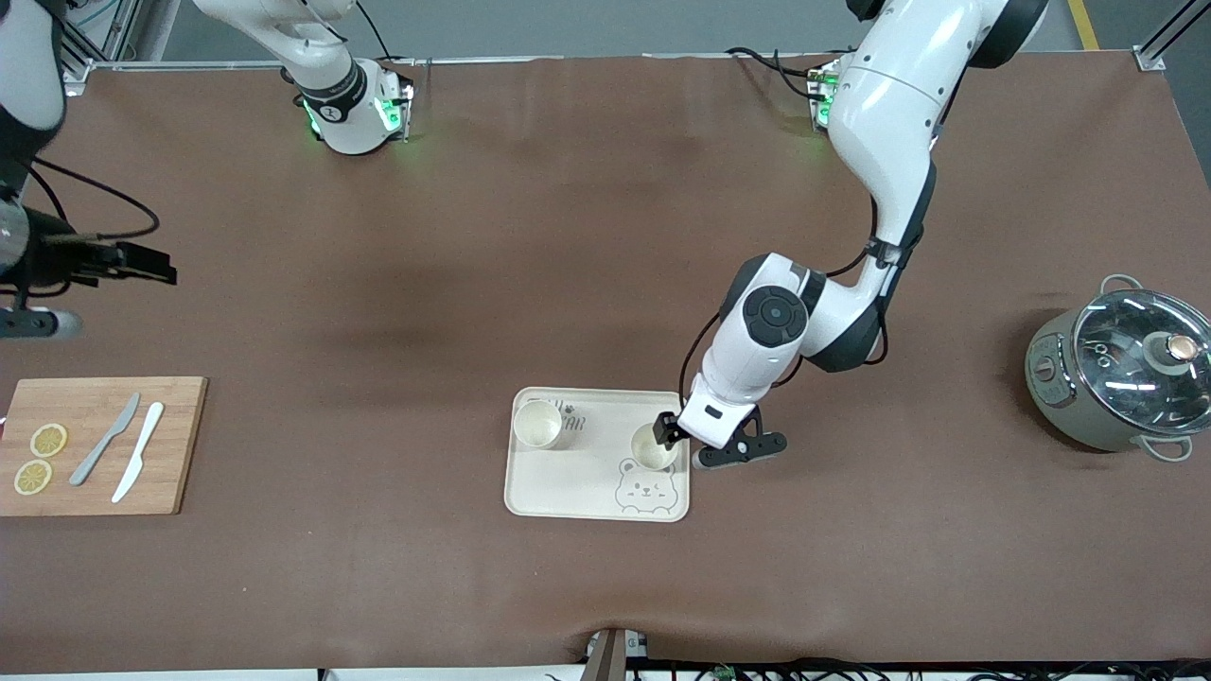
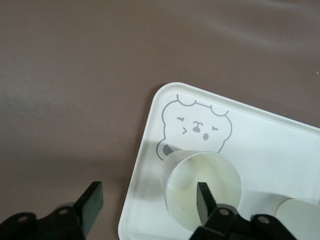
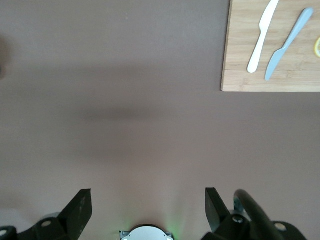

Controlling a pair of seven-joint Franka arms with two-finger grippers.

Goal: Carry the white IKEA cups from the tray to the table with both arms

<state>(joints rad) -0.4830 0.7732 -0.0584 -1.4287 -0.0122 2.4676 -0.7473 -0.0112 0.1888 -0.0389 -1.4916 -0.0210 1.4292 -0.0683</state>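
Observation:
Two white IKEA cups stand upright on the cream bear-print tray (image 1: 587, 482). One cup (image 1: 537, 423) is at the tray's corner toward the right arm's end. The other cup (image 1: 653, 448) is by the bear print, toward the left arm's end. My left gripper (image 1: 674, 437) is low over that cup and open. In the left wrist view the left gripper (image 2: 147, 192) has one finger over the cup's (image 2: 200, 187) inside and the other outside the tray's (image 2: 270, 145) edge. The second cup's rim (image 2: 300, 215) shows there too. My right gripper (image 1: 151, 263) is open and empty over bare table; its wrist view (image 3: 148, 197) shows the same.
A wooden cutting board (image 1: 180, 445) with a grey knife (image 1: 104, 452), a white knife (image 1: 138, 463) and two lemon slices lies at the right arm's end; it also shows in the right wrist view (image 3: 290, 75). A pot with a glass lid (image 1: 1121, 374) stands at the left arm's end.

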